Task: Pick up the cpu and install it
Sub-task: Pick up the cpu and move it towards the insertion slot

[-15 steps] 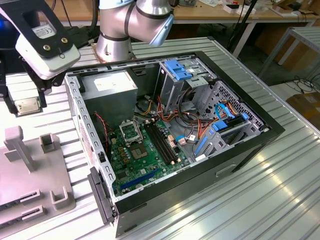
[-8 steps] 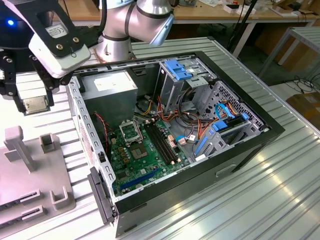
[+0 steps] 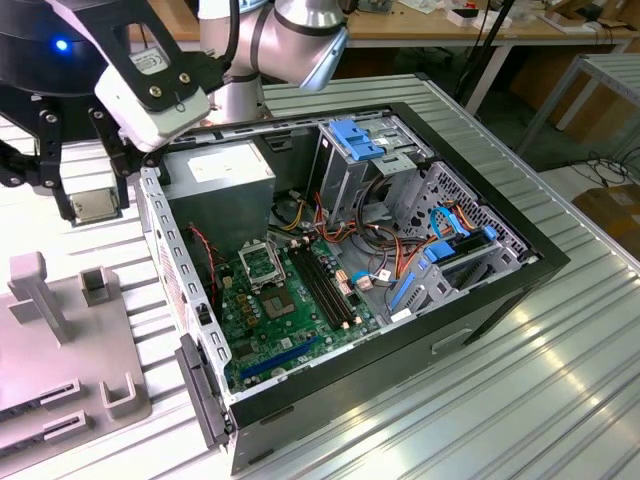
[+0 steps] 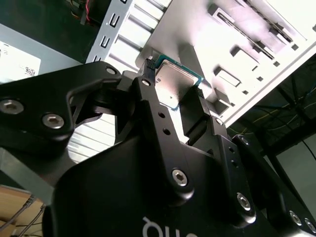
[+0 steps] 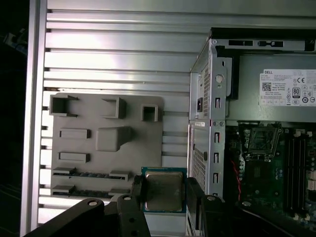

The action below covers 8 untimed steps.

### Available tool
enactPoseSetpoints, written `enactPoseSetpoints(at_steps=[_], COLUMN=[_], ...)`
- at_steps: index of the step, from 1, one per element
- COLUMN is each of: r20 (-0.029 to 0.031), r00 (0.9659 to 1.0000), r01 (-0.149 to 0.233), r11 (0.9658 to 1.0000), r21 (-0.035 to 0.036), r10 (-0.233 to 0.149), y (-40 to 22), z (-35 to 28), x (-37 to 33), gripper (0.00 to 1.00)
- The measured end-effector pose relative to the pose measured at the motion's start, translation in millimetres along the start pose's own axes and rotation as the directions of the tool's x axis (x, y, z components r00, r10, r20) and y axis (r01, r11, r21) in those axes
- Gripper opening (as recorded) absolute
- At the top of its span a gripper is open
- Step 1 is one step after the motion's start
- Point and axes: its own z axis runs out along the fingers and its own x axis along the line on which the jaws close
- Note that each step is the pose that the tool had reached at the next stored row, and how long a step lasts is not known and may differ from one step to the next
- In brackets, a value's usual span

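Table (image 3: 560,400): ribbed metal, everything sits on it. Computer case (image 3: 540,262): open, lying on its side, green board (image 3: 290,320) exposed on its floor. Grey holder tray (image 5: 106,133): on the table beside the case, at the exterior view's left.

Progress, my call: pick-up done, install not done. The socket (image 5: 260,139) on the board is a metal frame with a dark centre and nothing seated in it, so the whole placing half is left.

My gripper (image 5: 164,195) hangs outside the case, over the table near the case's side wall and the tray's near edge. It is well apart from the socket, with the case wall between us.

My fingers (image 5: 193,195) are closed on the cpu (image 5: 163,191), one pad on each of two opposite edges. In the first wrist view the chip's metal face shows whole between the pads, and its green rim pokes out past them. It looks level in the grip, not cocked. The second wrist view shows the same pinch, with the cpu (image 4: 175,84) at the very fingertips. It is off the table, touching only my pads.
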Motion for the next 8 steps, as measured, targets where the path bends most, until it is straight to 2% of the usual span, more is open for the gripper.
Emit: enactPoseSetpoints(at_steps=[5,8], r20=[0.0001,0.0], r00=[1.0,1.0], r01=[0.0,0.0], r11=[1.0,1.0], r21=[-0.0001,0.0], r10=[0.0,0.0], y=[-0.3,-0.3], z=[-0.2,-0.2], x=[-7.3,-7.6], gripper=[0.45,0.45])
